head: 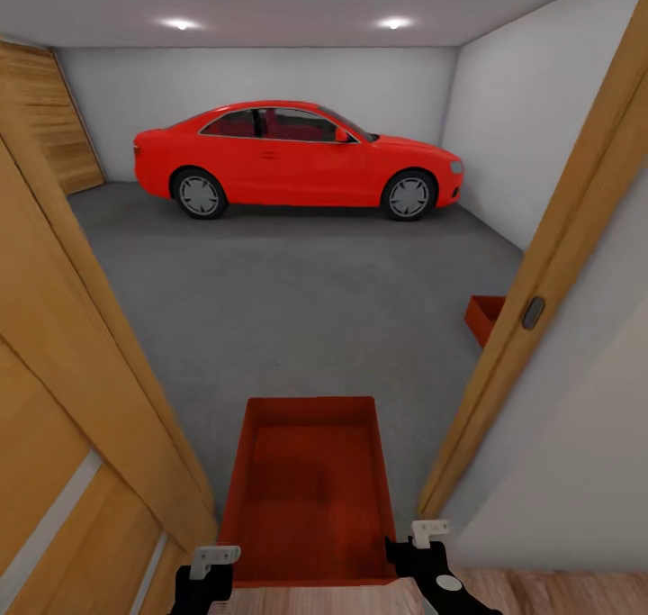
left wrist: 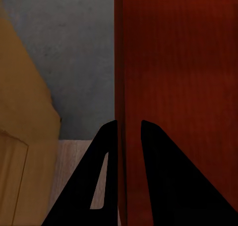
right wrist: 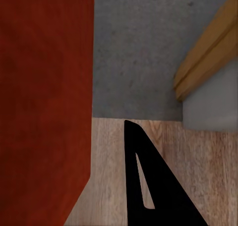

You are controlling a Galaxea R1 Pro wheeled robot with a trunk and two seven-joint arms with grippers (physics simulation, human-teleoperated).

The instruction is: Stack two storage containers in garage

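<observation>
Nearest the head camera, both claws sit at the near corners of a bin (head: 310, 489), held out ahead of the robot over the doorway threshold. The left claw (head: 214, 565) is at the bin's near left corner; in the left wrist view its two fingers (left wrist: 106, 151) stand either side of the bin's left wall (left wrist: 120, 87), closed on it. The right claw (head: 423, 543) is at the near right corner. The right wrist view shows one finger (right wrist: 144, 176) outside the bin's wall (right wrist: 49, 97) with a gap between them; the other finger is hidden, so whether this claw grips cannot be told.

Judgement: the bin is carried by its side walls, open top up and level, held narrow-end forward so it passes between the door frames (head: 558, 255). The wood-plank floor (head: 558, 592) ends just under the claws and the grey garage floor (head: 297, 309) begins below the bin.

Further in, to the right and partly hidden by the right frame, the second bin (head: 484, 316) rests on the garage floor, well apart from the carried one. Judgement: it is the base for the stack; the carried bin must travel forward and right to reach it.

At the far wall a red car (head: 297, 160) stands parked side-on.
</observation>
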